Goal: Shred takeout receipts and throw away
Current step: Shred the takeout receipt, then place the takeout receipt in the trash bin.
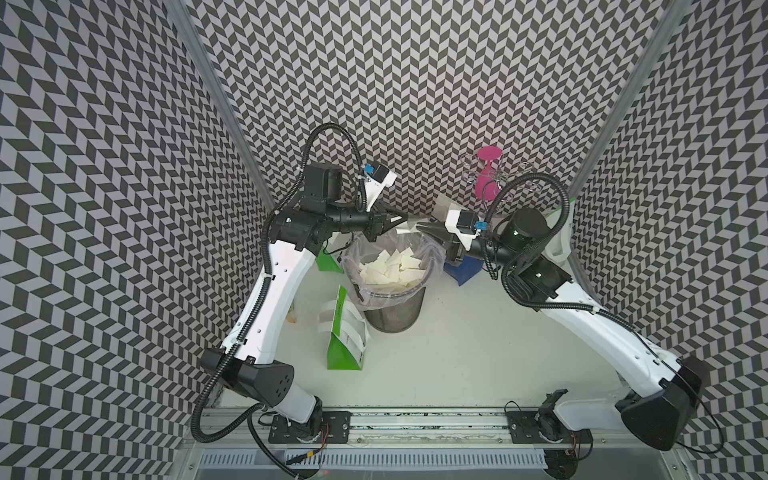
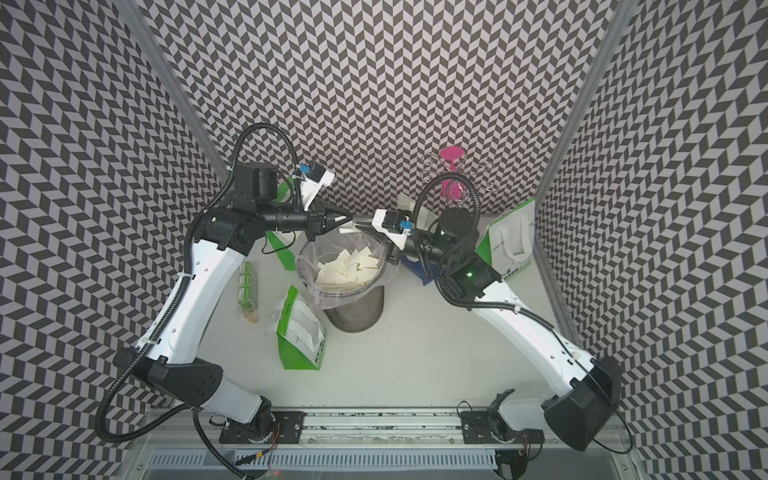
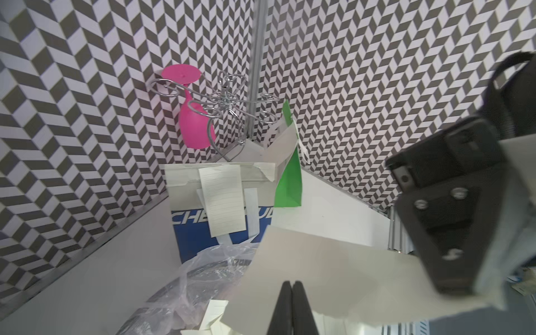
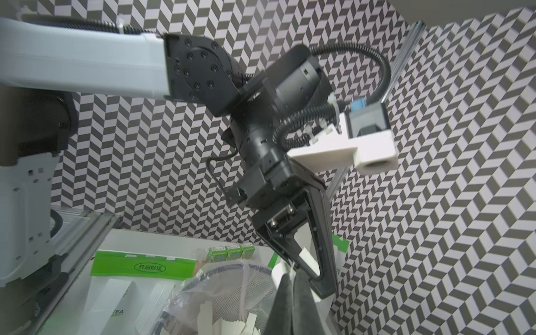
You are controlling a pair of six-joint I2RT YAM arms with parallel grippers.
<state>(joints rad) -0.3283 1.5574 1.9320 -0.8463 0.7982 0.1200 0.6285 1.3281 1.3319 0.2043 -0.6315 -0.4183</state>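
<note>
A: What do we have in the mesh bin?
B: We see a clear liner and a heap of torn white scraps; it stands mid-desk.
A: And our grippers?
B: Our left gripper and right gripper are both pinched closed on one receipt piece, above the bin's far rim.
A: Any other receipt?
B: We see a whole receipt against the blue-and-white bag, by the desk's far edge.

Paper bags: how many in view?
4. Standing green bag in front and to the left of the bin; second green bag left of it; blue bag right of it; third green bag at the right wall. More may be hidden.
</note>
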